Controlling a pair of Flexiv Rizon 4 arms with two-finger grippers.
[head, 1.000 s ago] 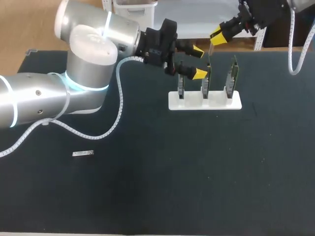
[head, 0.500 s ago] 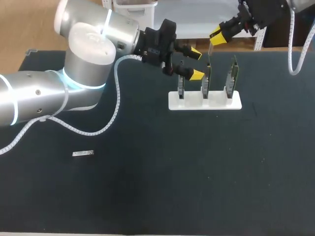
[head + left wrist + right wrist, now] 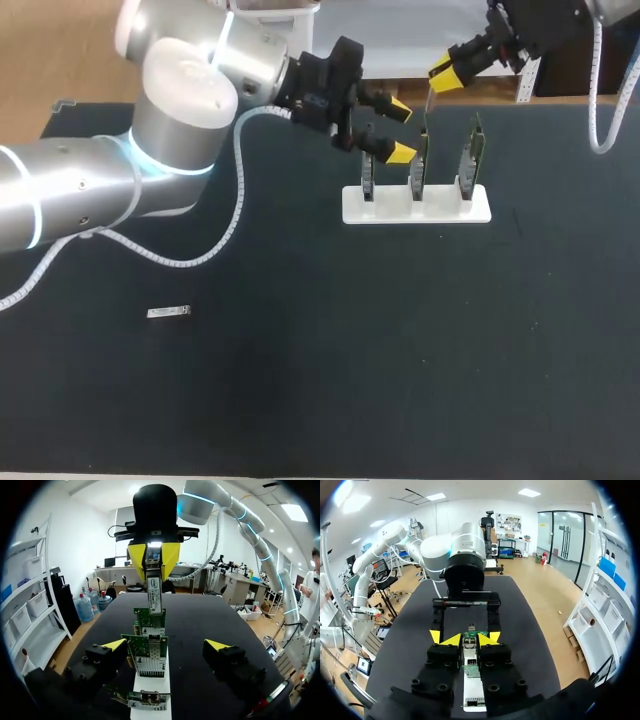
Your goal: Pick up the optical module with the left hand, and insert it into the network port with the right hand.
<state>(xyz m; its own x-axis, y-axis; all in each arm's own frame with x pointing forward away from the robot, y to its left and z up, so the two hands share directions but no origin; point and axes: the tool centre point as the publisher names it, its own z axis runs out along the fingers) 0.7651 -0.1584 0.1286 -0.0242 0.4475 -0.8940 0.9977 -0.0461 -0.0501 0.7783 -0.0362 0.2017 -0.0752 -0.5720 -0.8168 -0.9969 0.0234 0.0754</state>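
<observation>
Three views, one card rack (image 3: 415, 205) in common.
The head camera looks down on the table (image 3: 300, 380) from above and behind. The left wrist camera sits close, its left gripper (image 3: 166, 645) spread either side of the rack, facing the right gripper (image 3: 154, 560) (a module (image 3: 154, 592) pinched in it). The right wrist camera looks back the other way along the rack.

Bright, even light falls from overhead; white glare streaks the left arm (image 3: 180, 110), and the dark table (image 3: 400, 350) shows faint shadows.
</observation>
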